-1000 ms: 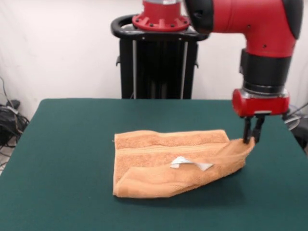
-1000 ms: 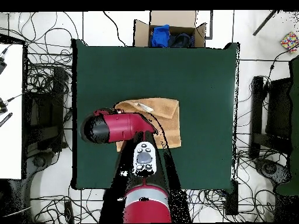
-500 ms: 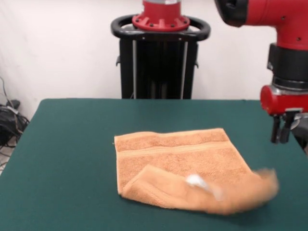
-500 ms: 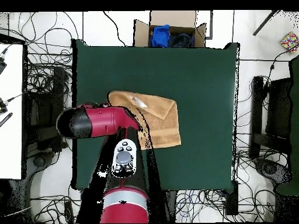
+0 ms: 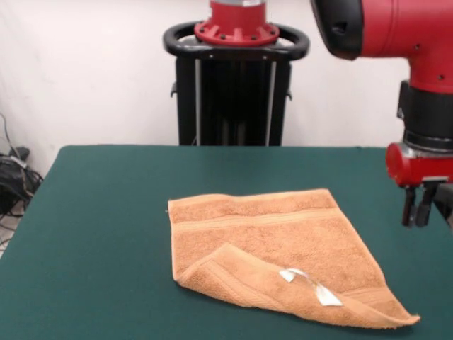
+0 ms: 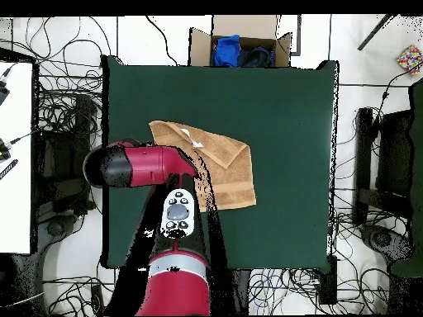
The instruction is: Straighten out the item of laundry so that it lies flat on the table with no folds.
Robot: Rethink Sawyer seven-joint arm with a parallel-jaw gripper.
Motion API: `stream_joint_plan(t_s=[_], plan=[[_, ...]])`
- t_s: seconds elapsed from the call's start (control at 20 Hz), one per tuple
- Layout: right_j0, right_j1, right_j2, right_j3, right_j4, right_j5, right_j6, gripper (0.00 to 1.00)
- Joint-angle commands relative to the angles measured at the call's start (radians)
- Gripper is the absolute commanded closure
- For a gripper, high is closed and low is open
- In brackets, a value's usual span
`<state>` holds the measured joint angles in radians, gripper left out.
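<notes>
Hovering empty beside the towel (image 5: 276, 244), the gripper (image 5: 417, 212) (fingers near together) must next unfold its tagged flap.

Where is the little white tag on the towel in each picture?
Front view: the tag lies low and right of centre, on the towel's folded-over flap.
Overhead view: the tag sits left of centre, near the towel's upper left edge.
Shared landmark: the green table.
</notes>
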<state>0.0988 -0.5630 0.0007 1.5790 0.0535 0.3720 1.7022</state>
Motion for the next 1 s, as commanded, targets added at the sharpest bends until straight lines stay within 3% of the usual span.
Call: stream_joint_plan(t_s=[0.05,0.25,0.3,0.5,0.55,0.7,1.0], plan=[[-0.028,0.055,0.006,0.008,0.046,-0.051,0.225,1.00],[-0.086,0.041,0.021,0.058,-0.024,-0.105,0.144,1.00],[-0.106,0.029,0.027,0.049,-0.070,-0.104,0.079,1.00],[-0.205,-0.002,0.101,0.038,-0.158,-0.021,-0.090,1.00],[-0.233,-0.006,0.134,0.036,-0.188,0.000,-0.093,0.00],[-0.254,-0.001,0.156,0.030,-0.221,0.024,-0.139,0.00],[-0.342,0.014,0.198,0.066,-0.290,0.029,-0.121,0.00]])
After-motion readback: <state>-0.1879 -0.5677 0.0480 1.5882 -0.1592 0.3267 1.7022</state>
